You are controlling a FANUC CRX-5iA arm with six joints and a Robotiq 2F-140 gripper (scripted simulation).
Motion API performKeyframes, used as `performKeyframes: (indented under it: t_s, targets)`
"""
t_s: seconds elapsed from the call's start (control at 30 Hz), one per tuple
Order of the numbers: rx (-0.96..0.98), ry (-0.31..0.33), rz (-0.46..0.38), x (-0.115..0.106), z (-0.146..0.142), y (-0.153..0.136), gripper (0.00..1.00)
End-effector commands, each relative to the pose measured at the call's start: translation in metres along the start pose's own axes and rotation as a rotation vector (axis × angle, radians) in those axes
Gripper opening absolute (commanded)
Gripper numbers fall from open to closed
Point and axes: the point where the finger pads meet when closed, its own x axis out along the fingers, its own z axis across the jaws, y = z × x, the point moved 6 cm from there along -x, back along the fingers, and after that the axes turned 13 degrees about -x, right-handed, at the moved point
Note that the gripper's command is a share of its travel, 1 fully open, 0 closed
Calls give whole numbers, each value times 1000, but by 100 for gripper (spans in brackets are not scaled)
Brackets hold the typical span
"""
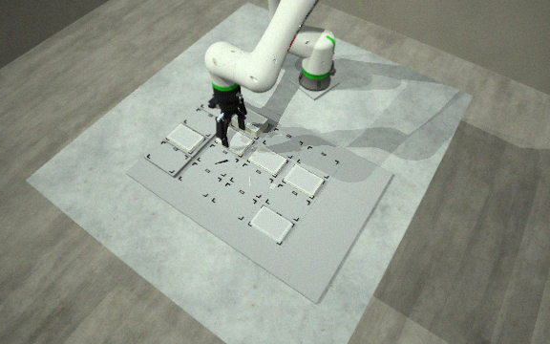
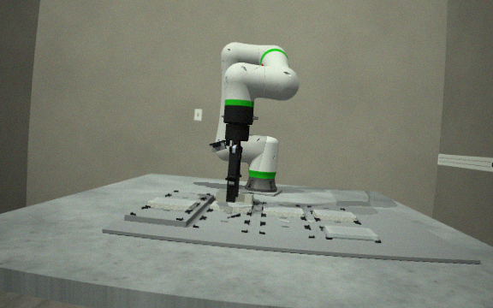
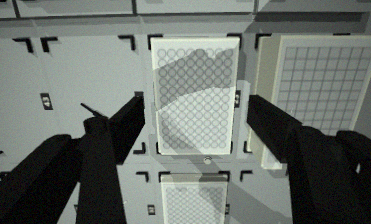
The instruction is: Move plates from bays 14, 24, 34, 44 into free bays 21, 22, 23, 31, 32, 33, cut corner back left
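Observation:
A sealed plate (image 1: 240,143) (image 3: 196,120) lies in bay 23 and looks flat inside its corner pieces. My gripper (image 1: 233,136) (image 2: 231,200) (image 3: 195,109) is open and stands low around it, one finger beyond each long side, with a gap on both sides. Another plate (image 1: 267,161) (image 2: 282,212) (image 3: 193,202) lies in bay 22, and one more (image 1: 304,180) (image 2: 335,215) in bay 21. A plate (image 1: 185,138) (image 2: 171,204) lies on the raised column in bay 34. Bays 44 and 24 show no plate. The cut corners are too small to tell.
The tall sealed block (image 1: 256,123) (image 3: 321,85) stands in bay 13, close behind one finger. A plate (image 1: 271,224) (image 2: 350,233) lies in bay 41. A thin dark stick (image 1: 221,161) (image 3: 94,112) lies in bay 33. A pale sliver (image 1: 249,181) lies in bay 32. A tiny ring (image 3: 207,160) lies between bays 23 and 22.

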Motion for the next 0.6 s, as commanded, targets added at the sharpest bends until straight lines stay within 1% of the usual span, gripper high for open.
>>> performKeyframes:
  t_s: [0.0, 0.57]
  targets:
    - [0, 1, 1, -5, 0, 0, 70]
    - [0, 1, 1, -25, 0, 0, 70]
